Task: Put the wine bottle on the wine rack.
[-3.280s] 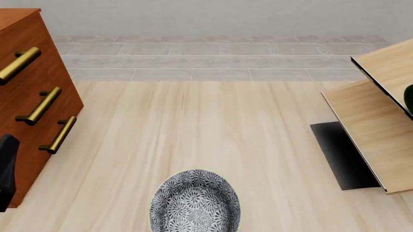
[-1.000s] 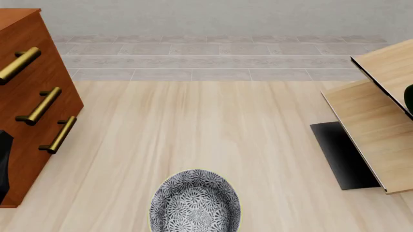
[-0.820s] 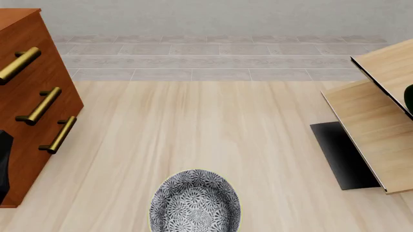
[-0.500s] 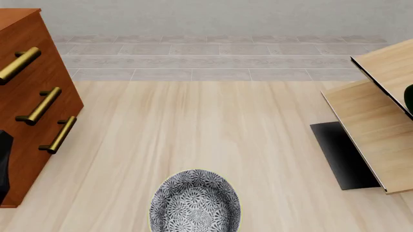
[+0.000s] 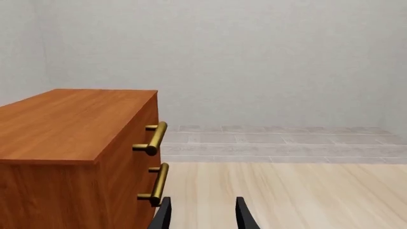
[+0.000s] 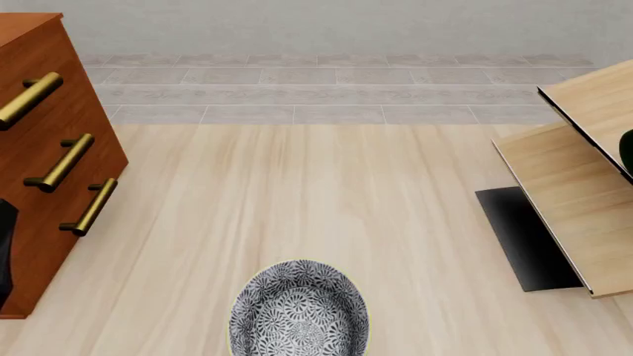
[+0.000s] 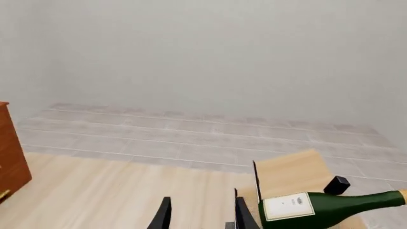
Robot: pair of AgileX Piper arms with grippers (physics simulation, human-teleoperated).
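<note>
The wine bottle lies on its side on the wine rack, white label facing me and cork end pointing away from the gripper side. In the front view only a dark green sliver of the bottle shows at the right edge, between the slanted tan panels of the rack. My right gripper is open and empty, a little short of the rack and apart from the bottle. My left gripper is open and empty beside the drawer cabinet.
A reddish-brown drawer cabinet with brass handles stands at the left. A black part of the left arm shows in front of it. A patterned bowl sits at the near middle. The rack's black base lies on the table.
The black part of the left arm at the left edge has shifted slightly left and up since the earliest frame. Nothing else has moved.
</note>
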